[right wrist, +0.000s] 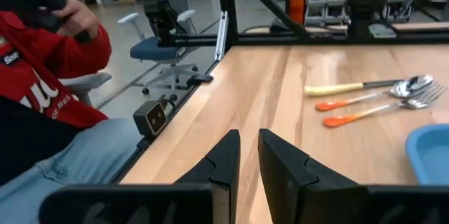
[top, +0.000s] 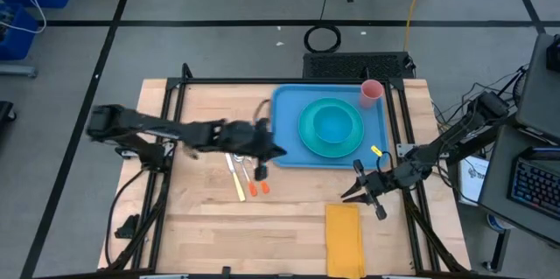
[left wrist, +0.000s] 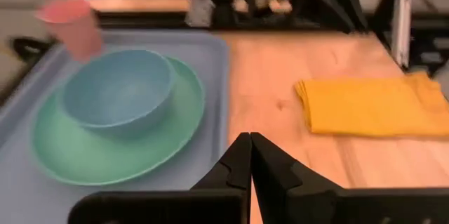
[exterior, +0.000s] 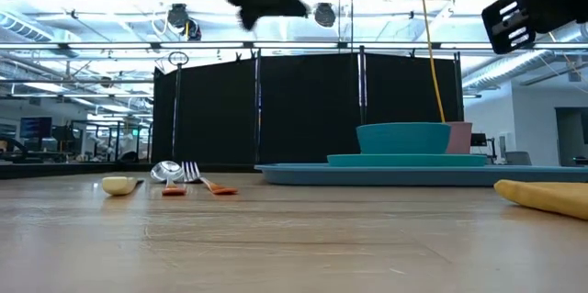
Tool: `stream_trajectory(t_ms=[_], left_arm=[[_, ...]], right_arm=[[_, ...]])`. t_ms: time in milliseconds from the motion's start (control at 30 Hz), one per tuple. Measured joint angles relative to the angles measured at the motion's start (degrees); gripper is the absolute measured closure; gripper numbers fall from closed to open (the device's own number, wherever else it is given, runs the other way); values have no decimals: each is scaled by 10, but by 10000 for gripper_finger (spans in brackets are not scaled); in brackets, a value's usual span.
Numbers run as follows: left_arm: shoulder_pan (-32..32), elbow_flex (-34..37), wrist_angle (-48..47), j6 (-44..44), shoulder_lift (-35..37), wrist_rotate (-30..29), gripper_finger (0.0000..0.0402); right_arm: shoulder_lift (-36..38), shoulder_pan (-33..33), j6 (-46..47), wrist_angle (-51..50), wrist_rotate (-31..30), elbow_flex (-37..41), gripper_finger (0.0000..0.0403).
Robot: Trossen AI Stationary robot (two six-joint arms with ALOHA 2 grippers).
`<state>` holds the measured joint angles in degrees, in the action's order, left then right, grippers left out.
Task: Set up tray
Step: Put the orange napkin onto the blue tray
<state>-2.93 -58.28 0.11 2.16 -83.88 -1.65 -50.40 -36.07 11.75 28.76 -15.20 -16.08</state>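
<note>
Tray already holds plate, bowl and cup; your left end effector, closed and empty, hovers at its seven o'clock corner. Reopen it before descending on the cutlery.

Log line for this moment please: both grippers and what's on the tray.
left gripper: shut, empty, at tray edge | right gripper: slightly open, empty, by napkin | tray: plate, bowl, cup | cutlery: on table
</note>
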Motion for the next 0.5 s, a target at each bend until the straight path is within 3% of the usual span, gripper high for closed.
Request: stream_trajectory(t_ms=[233,500], left_arm=[[-49,206,178,22,131,-68,390],[-115,308,277,36,173,-75,391]], right_arm=[[-20,4,4,-65,-6,-46,360],[-82,29,70,-237,7,-142,360]])
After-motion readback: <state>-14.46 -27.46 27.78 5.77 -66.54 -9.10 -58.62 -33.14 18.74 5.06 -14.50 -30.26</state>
